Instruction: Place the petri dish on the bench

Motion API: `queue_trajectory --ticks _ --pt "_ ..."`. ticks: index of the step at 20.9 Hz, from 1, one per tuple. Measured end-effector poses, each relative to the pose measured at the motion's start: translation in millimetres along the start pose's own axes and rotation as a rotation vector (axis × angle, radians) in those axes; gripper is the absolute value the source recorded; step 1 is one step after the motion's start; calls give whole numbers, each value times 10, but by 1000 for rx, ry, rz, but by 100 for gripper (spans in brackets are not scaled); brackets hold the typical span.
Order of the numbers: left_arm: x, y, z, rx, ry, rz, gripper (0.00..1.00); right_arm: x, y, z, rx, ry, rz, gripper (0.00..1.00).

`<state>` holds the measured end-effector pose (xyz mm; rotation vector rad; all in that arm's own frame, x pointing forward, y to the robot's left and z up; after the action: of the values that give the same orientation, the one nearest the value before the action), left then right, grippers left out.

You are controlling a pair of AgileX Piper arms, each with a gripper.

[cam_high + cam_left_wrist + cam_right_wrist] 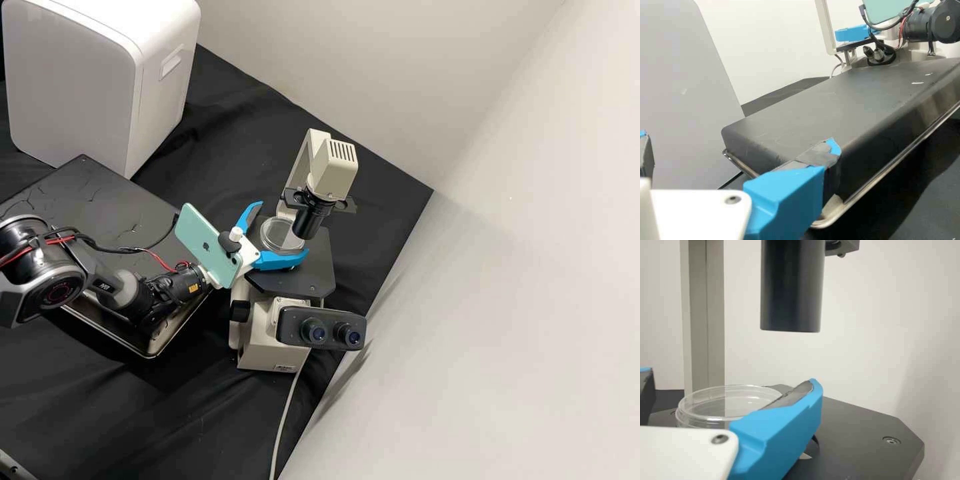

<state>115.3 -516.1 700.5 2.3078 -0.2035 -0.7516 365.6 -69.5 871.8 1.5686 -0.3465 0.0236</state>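
Observation:
A clear petri dish [279, 232] [720, 402] sits on the black stage [321, 270] [860, 430] of a beige microscope, under its dark condenser tube [308, 219] [792, 285]. My right gripper [283, 229] [729, 382] is open at stage height, one blue finger on each side of the dish. Its near finger [785, 420] lies alongside the dish wall; whether they touch I cannot tell. My left gripper [737, 142] is open and holds nothing, low over the bench beside a black-topped metal tray [865, 110]. In the left wrist view the right gripper's blue finger [855, 32] appears far off.
The black-topped tray [100, 207] lies left of the microscope, beneath the right arm. A white box-like appliance [93, 73] stands at the back left. The microscope's eyepieces [330, 331] face the bench's front right edge, where a pale wall [507, 300] runs close by.

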Motion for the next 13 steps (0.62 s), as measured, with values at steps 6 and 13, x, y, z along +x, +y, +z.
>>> queue_trajectory --ticks 6,13 --pt "2 0 -6 0 3 0 100 0 0 0 0 0 0 0" --pt "2 0 -6 0 3 0 100 0 0 0 6 0 0 0"
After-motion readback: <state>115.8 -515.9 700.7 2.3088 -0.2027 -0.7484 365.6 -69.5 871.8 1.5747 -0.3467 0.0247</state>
